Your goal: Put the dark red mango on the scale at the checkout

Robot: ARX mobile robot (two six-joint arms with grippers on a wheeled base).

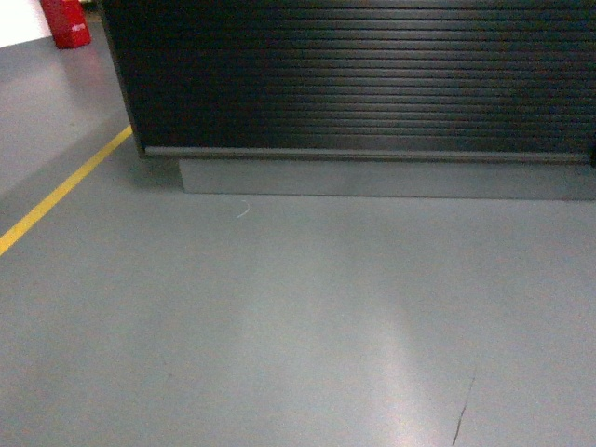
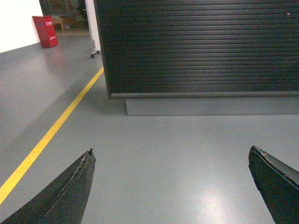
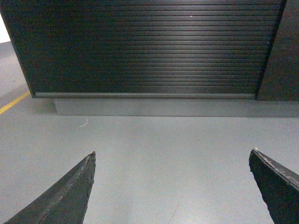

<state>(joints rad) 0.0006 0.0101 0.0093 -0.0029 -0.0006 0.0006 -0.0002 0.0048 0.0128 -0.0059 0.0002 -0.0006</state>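
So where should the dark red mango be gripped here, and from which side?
That cannot be judged: no mango shows in any view. The checkout counter's ribbed front and the grey floor are visible. The left gripper and right gripper both stand open and empty, so grip advice must wait until the fruit appears.

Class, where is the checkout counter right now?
The checkout counter fills the head view's top, straight ahead across bare grey floor, with a yellow floor line at its left.
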